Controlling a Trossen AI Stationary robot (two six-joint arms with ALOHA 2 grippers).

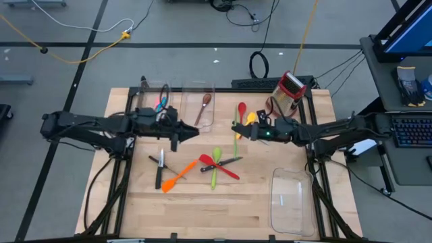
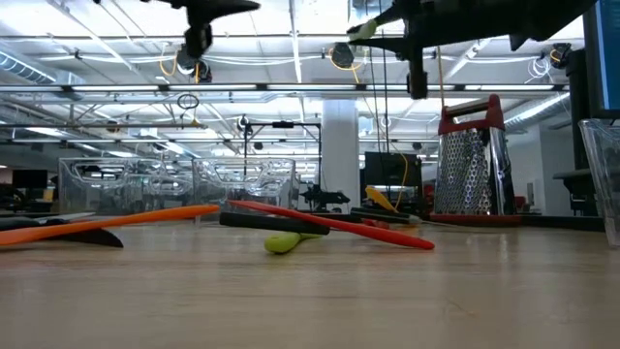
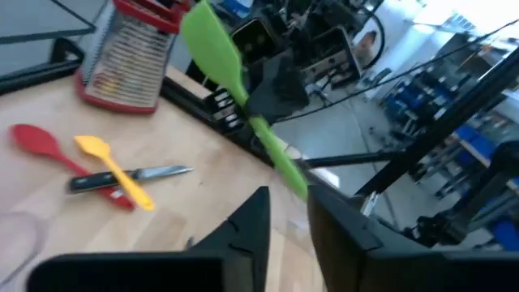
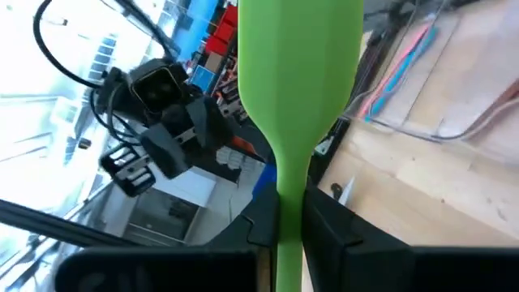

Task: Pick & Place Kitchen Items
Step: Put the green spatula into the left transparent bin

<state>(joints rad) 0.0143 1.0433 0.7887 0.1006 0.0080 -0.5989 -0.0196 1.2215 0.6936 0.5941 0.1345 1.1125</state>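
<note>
Pointing to the back in right tool (image 4: 290, 223), green spatula (image 4: 296, 73)

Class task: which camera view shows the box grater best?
The low view: the box grater stands upright, seen whole from the side. The high view shows it at an angle from above; the left wrist view shows it blurred; the right wrist view misses it.

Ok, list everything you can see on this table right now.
spatulas: four; green held aloft, red and orange mid-table, yellow back right
spoons: three; green mid-table, red back right, wooden in a bin
knives: three, black-handled; two mid-table, one back right
utensils: pink and blue, back-left bin
bins: three, clear; two back, one front right
grater: one, red-and-silver, back right
left tool: open, mid-table
right tool: shut on green spatula
</note>
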